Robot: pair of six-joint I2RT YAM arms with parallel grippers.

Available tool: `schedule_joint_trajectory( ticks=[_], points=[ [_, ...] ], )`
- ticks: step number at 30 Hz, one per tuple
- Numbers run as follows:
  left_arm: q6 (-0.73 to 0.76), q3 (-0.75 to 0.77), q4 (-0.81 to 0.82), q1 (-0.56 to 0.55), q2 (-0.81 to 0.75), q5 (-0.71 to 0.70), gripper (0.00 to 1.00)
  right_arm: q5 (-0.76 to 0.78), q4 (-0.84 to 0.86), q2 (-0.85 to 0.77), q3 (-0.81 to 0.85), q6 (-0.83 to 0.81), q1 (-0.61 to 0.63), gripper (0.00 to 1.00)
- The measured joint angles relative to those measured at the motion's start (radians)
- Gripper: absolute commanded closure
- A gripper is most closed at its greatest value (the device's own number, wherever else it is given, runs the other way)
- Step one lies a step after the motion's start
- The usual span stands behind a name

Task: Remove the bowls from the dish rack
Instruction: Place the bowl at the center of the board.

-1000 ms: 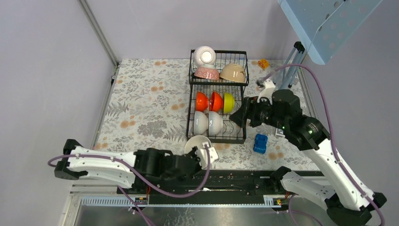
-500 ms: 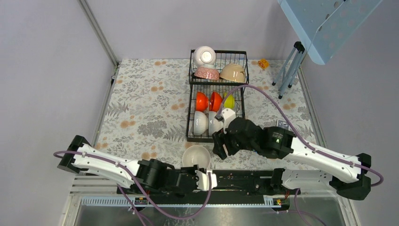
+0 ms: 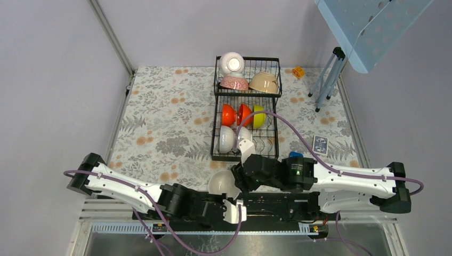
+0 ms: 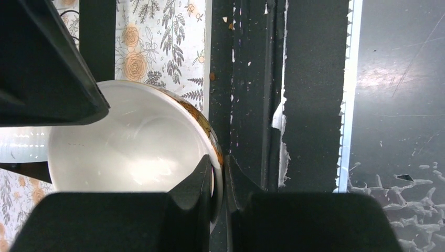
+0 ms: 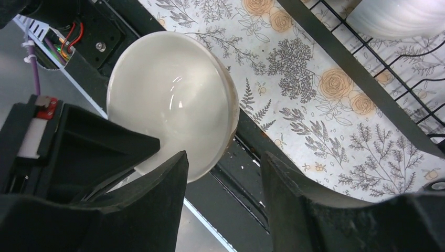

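Left gripper point(image 4: 218, 181) pinches white bowl point(image 4: 131, 149) by its rim, just in front of dish rack point(image 3: 244, 158). Right gripper point(image 5: 223, 170) jaws apart at rim; likely handover: straddle rim squarely before closing, left lets go after

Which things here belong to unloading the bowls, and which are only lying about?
Job: dish rack; racked bowls; held bowl; left gripper, pinching its rim; right gripper, open near it.
Lying about: blue block; orange toy; dark card; tripod.
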Motion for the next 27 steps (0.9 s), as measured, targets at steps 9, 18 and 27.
schedule_joint_trajectory(
  ticks=[9, 18, 27],
  points=[
    [-0.004, 0.000, 0.019, -0.016, 0.000, 0.001, 1.00, 0.038, 0.084, 0.054, -0.033, 0.045, 0.001, 0.50],
    [-0.023, -0.013, 0.038, -0.038, 0.005, -0.003, 1.00, 0.082, 0.108, 0.080, -0.050, 0.064, 0.001, 0.58],
    [-0.043, -0.013, 0.044, -0.041, 0.008, -0.017, 1.00, 0.082, 0.104, 0.132, -0.050, 0.067, 0.002, 0.64]
  ],
)
